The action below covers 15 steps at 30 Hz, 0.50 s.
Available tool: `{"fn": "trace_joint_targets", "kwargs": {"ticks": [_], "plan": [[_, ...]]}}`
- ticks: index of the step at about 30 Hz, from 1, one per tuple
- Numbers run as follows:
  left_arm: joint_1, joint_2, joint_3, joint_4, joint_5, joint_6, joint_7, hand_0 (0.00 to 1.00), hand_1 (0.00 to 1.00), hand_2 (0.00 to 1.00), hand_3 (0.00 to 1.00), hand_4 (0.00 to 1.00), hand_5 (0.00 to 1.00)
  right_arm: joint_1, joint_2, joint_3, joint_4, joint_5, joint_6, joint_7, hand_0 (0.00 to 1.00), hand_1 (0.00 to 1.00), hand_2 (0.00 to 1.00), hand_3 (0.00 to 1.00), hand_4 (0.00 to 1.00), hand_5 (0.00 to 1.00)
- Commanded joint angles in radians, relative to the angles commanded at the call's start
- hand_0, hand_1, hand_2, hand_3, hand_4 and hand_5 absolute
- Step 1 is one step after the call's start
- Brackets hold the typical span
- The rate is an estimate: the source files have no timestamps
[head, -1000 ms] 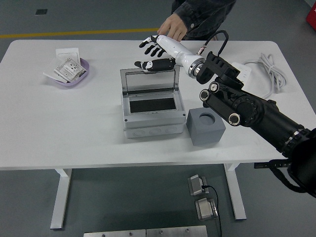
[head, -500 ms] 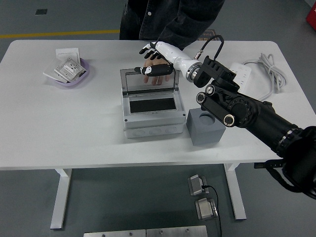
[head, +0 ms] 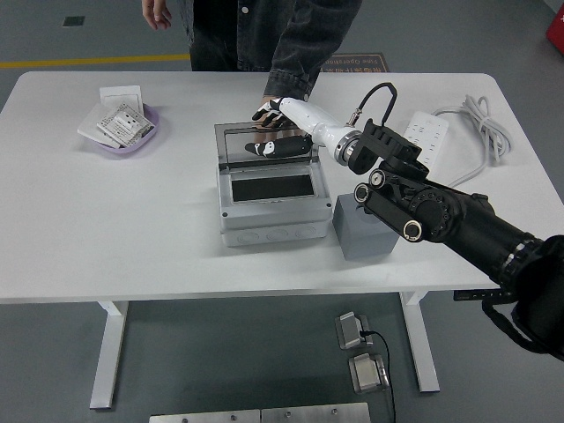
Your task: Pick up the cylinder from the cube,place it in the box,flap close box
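box (head: 269, 189) 1, lid up | cube (head: 361, 233) 1 | right hand (head: 280, 130) behind lid

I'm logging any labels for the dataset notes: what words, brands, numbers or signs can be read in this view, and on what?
None can be read.
Packets in the purple dish: dark print, too small and blurred to read.
White card behind the dish: no legible marks.
Brown floor mat behind the table: pale lettering, too blurred to read.
Grey box, grey cube, power strip: no visible text.
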Motion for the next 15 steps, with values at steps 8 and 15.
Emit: {"fn": "trace_joint_targets", "kwargs": {"ticks": [8,15], "plan": [[0.003,-0.002,0.007,0.0,-0.008,0.001,-0.004,0.741,0.757,0.727,0.824,0.81,0.657,-0.021,-0.042,-0.018,0.096,-0.02,-0.012,-0.003,0.686,0.697,0.703,0.739,0.836,0.539],[0.006,-0.002,0.005,0.0,-0.008,0.001,-0.003,0.741,0.758,0.727,0.823,0.809,0.654,-0.028,-0.053,-0.032,0.161,-0.054,-0.018,-0.008,0.674,0.688,0.701,0.738,0.835,0.54]]}}
